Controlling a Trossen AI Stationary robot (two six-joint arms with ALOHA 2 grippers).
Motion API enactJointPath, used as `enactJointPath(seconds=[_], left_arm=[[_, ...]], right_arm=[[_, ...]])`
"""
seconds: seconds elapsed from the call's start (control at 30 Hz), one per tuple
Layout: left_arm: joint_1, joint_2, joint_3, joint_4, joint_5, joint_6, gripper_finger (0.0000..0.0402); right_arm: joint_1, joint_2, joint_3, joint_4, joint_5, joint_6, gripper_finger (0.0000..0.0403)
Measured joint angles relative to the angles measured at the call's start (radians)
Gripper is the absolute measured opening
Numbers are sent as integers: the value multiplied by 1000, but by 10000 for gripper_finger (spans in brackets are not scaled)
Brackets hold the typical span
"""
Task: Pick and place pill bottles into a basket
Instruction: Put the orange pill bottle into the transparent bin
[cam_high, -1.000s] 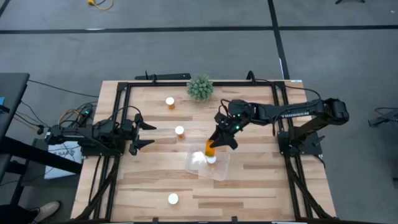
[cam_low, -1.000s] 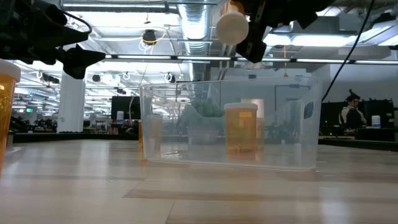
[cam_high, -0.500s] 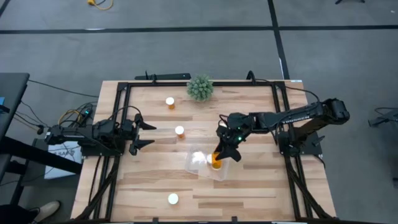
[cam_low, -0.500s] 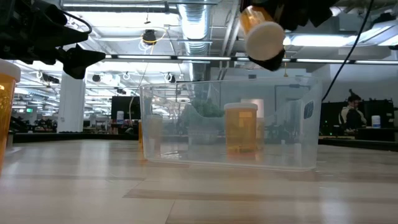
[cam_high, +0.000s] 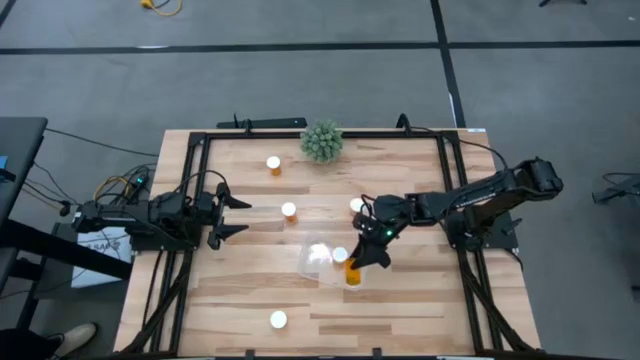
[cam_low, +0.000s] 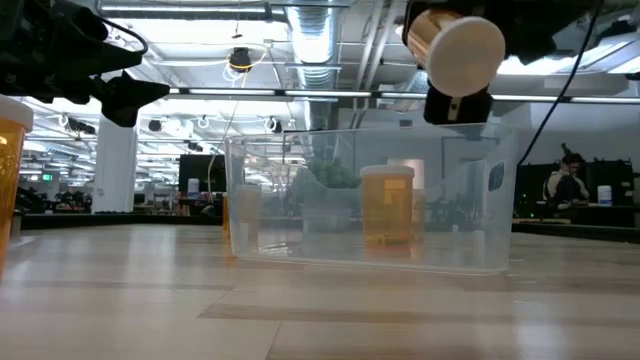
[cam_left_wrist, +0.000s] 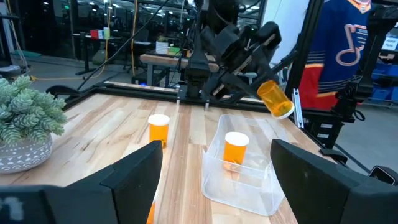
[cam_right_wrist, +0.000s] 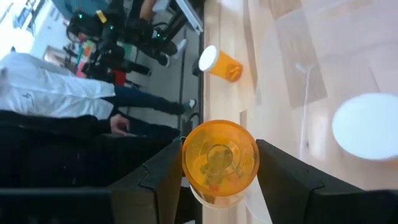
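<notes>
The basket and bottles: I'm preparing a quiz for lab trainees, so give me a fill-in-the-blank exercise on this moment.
1. The right gripper holds a pill bottle above the clear ____.
2. The number of bottles already standing inside the basket is ____.
3. The held bottle's cap is ____ in colour.
4. The left gripper waits at the table's left side with its fingers ____.

Missing words: basket; one; white; open
</notes>
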Motion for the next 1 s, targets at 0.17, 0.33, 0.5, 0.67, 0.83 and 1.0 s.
enactJointPath(seconds=[0.17, 0.33, 0.5, 0.67, 0.83, 1.0], left_arm=[[0, 0, 0, 0, 0, 1, 290], [0, 0, 0, 0, 0, 2, 290], [0, 0, 0, 0, 0, 2, 290], [0, 0, 0, 0, 0, 0, 290], [0, 0, 0, 0, 0, 0, 290], [0, 0, 0, 0, 0, 2, 290]], right_arm=[[-3, 0, -80, 145, 39, 109, 176], [-3, 0, -139, 235, 85, 210, 174], [2, 0, -186, 324, 116, 331, 175], [21, 0, -189, 343, 138, 401, 177], [40, 0, -189, 327, 148, 414, 174], [55, 0, -189, 224, 160, 380, 178]])
